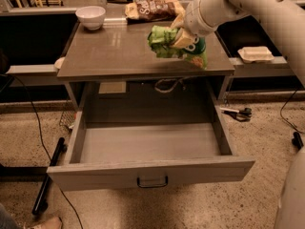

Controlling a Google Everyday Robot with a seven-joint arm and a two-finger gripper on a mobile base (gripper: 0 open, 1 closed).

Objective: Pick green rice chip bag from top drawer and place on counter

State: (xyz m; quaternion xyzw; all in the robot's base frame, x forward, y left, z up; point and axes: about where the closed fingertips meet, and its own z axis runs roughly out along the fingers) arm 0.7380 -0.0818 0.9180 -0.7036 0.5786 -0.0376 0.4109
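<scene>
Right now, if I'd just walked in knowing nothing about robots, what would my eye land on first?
Most likely the big white arm reaching in from the upper right, its gripper shut on the green rice chip bag over the right side of the counter. Next, the top drawer below, pulled wide open. A white bowl and a brown snack bag sit at the counter's back.
</scene>
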